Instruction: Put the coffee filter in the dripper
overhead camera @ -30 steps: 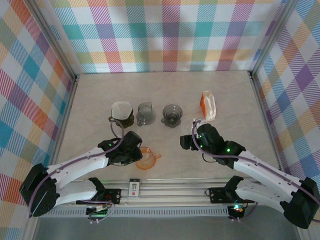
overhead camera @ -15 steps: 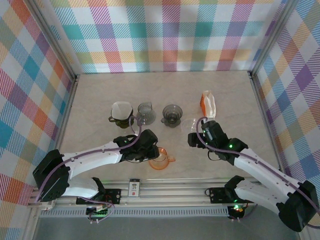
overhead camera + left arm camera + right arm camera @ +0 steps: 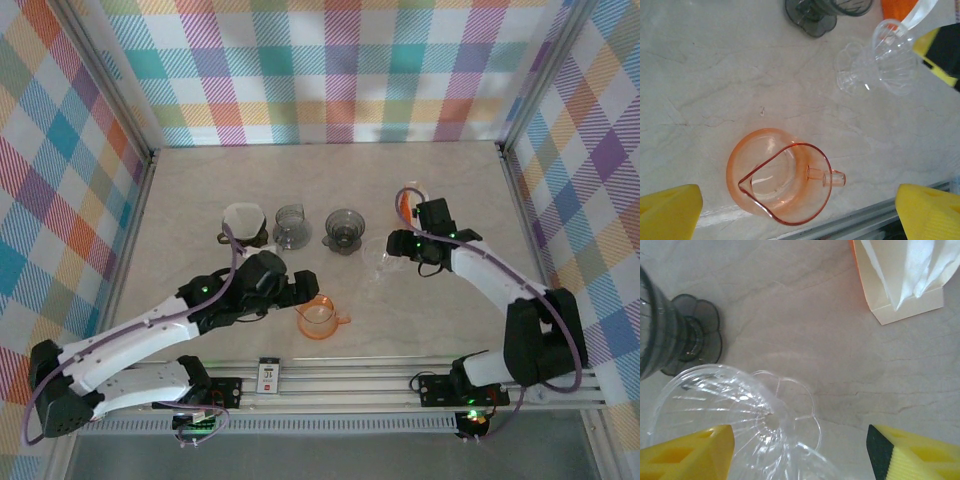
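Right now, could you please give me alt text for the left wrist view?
A translucent orange cup with a spout stands on the marble table between the yellow fingers of the open left gripper. At upper right a clear dripper stands upright; a dark grey dripper sits at the top edge.

The left arm (image 3: 140, 335) and right arm (image 3: 485, 272) are showing white rounded shells joined by black joint housings. A purple cable (image 3: 232, 255) is running along each arm behind the jaws. The pads (image 3: 670, 210) lining the jaws are showing bright yellow, blocky and finely ribbed, the right ones (image 3: 912, 452) dark-edged.
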